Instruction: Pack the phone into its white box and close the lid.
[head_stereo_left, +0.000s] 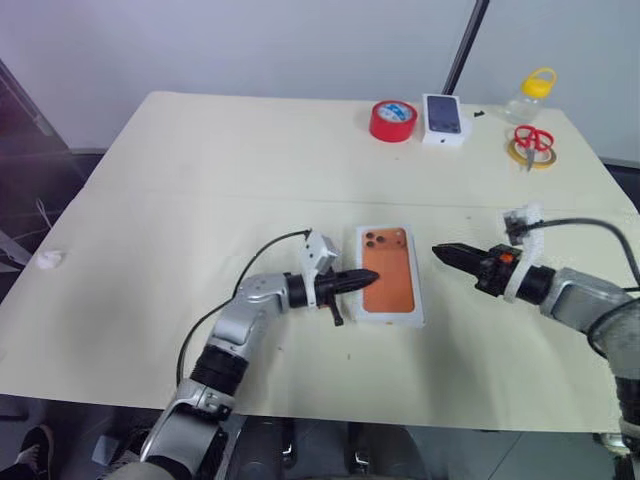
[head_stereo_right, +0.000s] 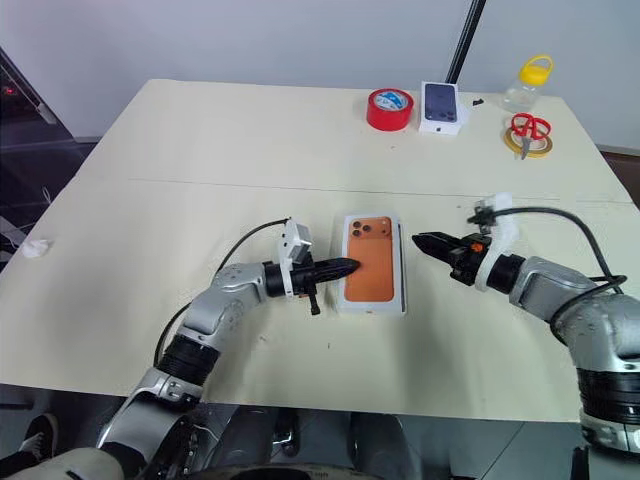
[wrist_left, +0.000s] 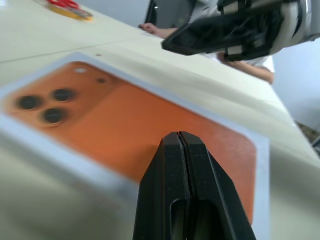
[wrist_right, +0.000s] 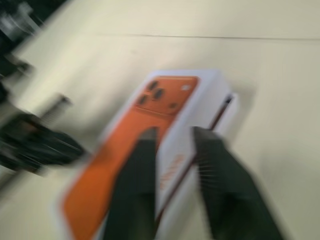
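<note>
**Two claws at a covered box: packing nearly finished**

Left claw (head_stereo_left: 368, 279): fingers pressed together, empty, with the tip over the left edge of the lid (head_stereo_left: 388, 272), touching it or just above it. Right claw (head_stereo_left: 438, 250): drawn in to a narrow point in the head views, empty, and hanging just beside the box's right edge without touching it. Its own wrist view is too blurred to confirm this.

The lid, white with an orange phone printed on top, sits over the white box (wrist_right: 231, 104) near the middle of the table (head_stereo_left: 200, 180). On one long side a dark slit shows between lid and box, and a sliver of the box juts out beneath.

The phone is hidden; judging by the lid being on, it is probably already inside. What is left appears to be small: squaring the lid up and pushing it fully down until the slit closes.

Well apart, along the far edge of the table, lie a red tape roll (head_stereo_left: 392, 121), a small box with a dark phone picture (head_stereo_left: 445, 119), scissors (head_stereo_left: 533, 138) and a yellow-capped jar (head_stereo_left: 530, 95). These play no part in the task.
</note>
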